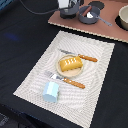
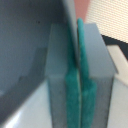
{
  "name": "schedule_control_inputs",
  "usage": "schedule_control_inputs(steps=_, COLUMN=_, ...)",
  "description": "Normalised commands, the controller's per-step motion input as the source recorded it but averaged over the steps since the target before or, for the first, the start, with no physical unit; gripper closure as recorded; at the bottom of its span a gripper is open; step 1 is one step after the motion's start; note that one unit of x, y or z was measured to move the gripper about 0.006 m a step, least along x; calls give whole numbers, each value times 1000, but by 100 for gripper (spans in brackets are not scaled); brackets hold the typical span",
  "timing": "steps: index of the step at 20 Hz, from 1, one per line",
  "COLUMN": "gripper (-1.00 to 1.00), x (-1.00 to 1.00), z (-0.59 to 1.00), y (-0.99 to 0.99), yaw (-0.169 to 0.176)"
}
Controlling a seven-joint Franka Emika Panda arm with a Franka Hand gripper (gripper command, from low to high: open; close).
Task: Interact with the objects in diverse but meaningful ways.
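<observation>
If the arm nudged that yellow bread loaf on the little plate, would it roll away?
Probably not far: the bread loaf looks oblong and rests lengthwise on the plate, so it would likely slide or rock. Its glossy toy-like surface suggests it is stiff, light and perhaps slippery.

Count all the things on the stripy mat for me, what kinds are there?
Bread loaf: 1
Plate: 1
Knife: 1
Fork: 1
Pale blue carton: 1
Total: 5
</observation>
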Motion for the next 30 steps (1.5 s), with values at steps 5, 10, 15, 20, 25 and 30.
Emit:
schedule_control_inputs(steps=5, gripper=100, x=22, z=152, y=-957, yaw=0)
schedule_control_inputs(steps=10, gripper=100, x=95, z=-137, y=-908, yaw=0)
schedule_control_inputs(steps=15, gripper=100, x=39, z=-273, y=-911, yaw=0)
schedule_control_inputs(steps=20, gripper=100, x=-35, z=-402, y=-568, yaw=6)
schedule_control_inputs(steps=25, gripper=100, x=-103, z=-451, y=-261, yaw=18)
schedule_control_inputs(steps=30, gripper=100, x=-244, z=-414, y=-80, yaw=28)
